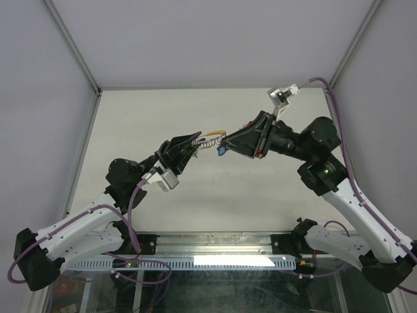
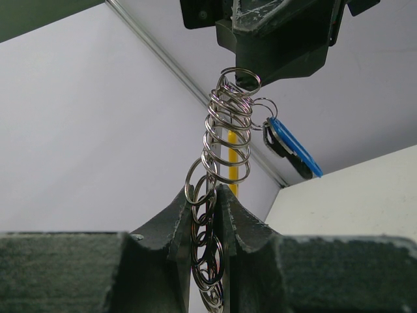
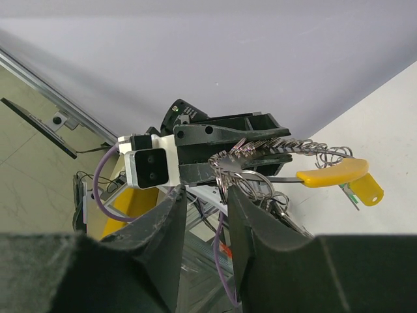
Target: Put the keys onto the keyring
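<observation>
Two arms meet in the air above the middle of the table (image 1: 260,195), well away from its edges, with the keyring strung between them.

On the left, the left gripper (image 1: 194,146) is clamped on the keyring (image 1: 210,139). Its own camera shows the fingers (image 2: 189,215) drawn close together, pinching the silvery chain of rings (image 2: 228,130), and more rings hang down through the narrow gap.

From that grip the chain runs across to the right arm, with the yellow plastic arc (image 3: 332,173) lying alongside it. A blue-tagged key (image 1: 221,150) dangles from a small ring near the right end of the chain, just below the right gripper's tip, and touches nothing else.

On the right, the right gripper (image 1: 229,138) has the last rings of the chain between its fingers (image 3: 169,215). These stand partly apart. Whether they actually pinch the rings or only bracket them I cannot tell.
</observation>
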You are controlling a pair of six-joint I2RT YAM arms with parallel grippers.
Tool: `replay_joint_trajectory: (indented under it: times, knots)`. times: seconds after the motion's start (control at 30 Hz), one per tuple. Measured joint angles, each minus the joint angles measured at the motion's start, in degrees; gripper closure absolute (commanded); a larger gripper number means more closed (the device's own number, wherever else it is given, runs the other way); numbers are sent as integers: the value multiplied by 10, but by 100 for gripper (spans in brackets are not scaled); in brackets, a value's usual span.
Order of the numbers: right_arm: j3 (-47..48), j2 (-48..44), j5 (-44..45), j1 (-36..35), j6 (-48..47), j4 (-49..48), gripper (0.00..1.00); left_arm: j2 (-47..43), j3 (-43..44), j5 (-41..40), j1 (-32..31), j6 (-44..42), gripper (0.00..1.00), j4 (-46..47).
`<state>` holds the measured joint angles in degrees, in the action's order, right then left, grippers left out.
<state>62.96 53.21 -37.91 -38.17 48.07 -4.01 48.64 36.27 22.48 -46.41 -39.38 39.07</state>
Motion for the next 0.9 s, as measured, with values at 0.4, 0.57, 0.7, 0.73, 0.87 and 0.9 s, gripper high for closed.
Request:
replay_joint_trajectory:
  times: [0.4,0.57,0.7,0.73,0.87,0.9]
  knots:
    - [0,0,-4,-2,0,-7,72,5,0,0,0,0,100,0]
    - [0,4,-3,-3,-1,-6,72,7,0,1,0,0,100,-1]
    - [0,8,0,-3,-4,2,73,7,0,1,0,0,100,-2]
    - [0,9,0,-4,-6,5,73,7,0,1,0,0,100,-2]
    - [0,9,5,-4,-14,18,75,7,0,1,0,0,100,-3]
    - [0,9,6,-4,-16,19,76,7,0,1,0,0,100,-4]
